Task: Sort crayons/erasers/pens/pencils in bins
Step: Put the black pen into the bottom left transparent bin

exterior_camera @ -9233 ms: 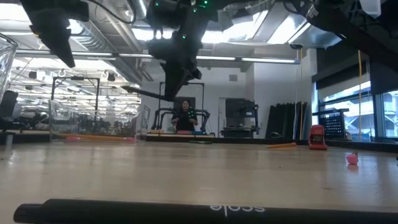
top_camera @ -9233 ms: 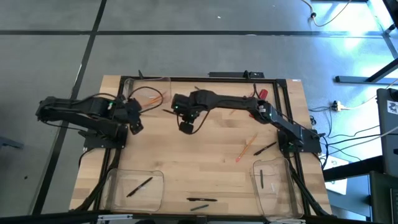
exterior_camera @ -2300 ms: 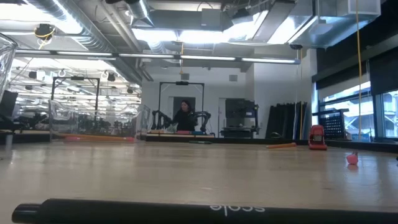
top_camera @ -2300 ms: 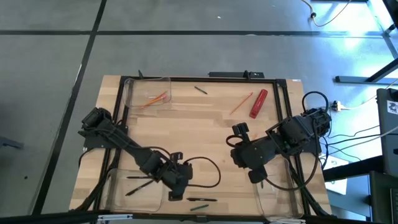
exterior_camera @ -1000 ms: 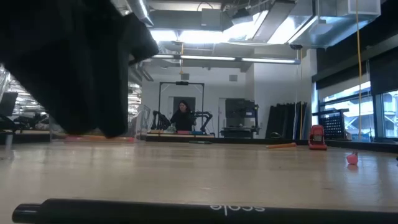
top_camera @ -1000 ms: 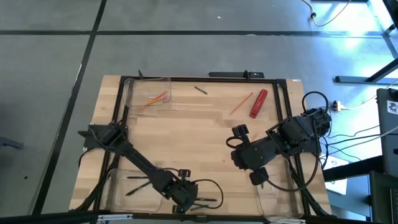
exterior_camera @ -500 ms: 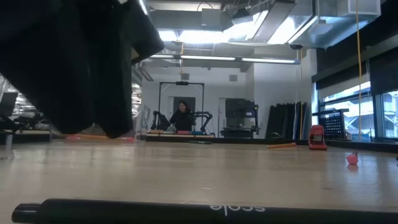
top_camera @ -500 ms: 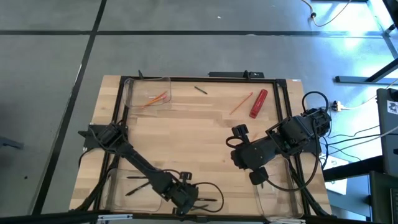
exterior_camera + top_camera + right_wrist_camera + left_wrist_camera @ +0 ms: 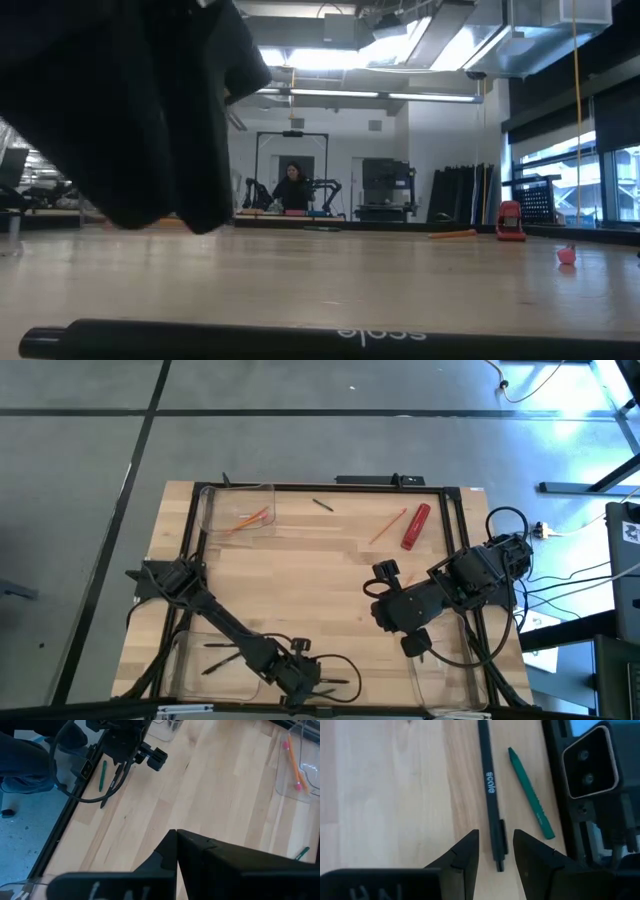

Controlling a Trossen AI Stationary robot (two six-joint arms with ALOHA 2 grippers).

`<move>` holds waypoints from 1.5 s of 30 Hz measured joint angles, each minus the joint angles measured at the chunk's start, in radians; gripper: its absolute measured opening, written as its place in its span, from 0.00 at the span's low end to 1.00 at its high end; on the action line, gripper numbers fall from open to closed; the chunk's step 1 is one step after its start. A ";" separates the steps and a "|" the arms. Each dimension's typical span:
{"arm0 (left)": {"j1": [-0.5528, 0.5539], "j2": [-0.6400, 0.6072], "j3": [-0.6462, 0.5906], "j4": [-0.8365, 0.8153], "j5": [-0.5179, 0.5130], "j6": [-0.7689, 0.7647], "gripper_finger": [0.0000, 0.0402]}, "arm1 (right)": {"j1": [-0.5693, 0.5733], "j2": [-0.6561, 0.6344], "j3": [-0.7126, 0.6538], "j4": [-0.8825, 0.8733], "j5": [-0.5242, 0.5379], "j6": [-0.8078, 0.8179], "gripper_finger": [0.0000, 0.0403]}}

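Here, pen (image 9: pixel 491 795) between open left fingers (image 9: pixel 465 857).

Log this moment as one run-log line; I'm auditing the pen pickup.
left end effector: open, astride black pen | green crayon: beside pen | right end effector: shut, waiting above table
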 joint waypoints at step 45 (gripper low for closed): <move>-0.016 0.078 0.002 0.036 -0.054 0.071 0.28 | 0.000 0.001 0.000 -0.002 -0.001 -0.022 0.02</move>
